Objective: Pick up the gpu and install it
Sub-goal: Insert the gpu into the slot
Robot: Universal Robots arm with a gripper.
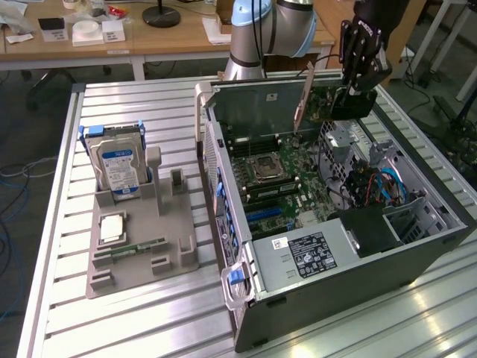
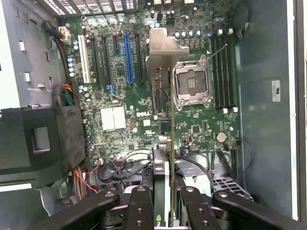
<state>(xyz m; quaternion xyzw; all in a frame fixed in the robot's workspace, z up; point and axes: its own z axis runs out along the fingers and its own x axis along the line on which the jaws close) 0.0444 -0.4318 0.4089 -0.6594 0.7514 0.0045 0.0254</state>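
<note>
Black-faced and thin, the gpu (image 1: 350,106) hangs edge-down in the gripper (image 1: 356,80), whose fingers (image 2: 140,203) pinch it from both sides, above the far end of the open computer case (image 1: 335,283), clear of the motherboard (image 2: 115,117). Seating it well likely calls for a plumb card, its metal bracket toward the case's end wall, its edge aligned along an expansion slot (image 2: 128,57), and even pressure.

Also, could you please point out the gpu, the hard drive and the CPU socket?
gpu (image 2: 163,52): wrist view, on its metal end bracket.
hard drive (image 1: 119,170): exterior view, on its blue label.
CPU socket (image 2: 192,85): wrist view, on its centre.
</note>
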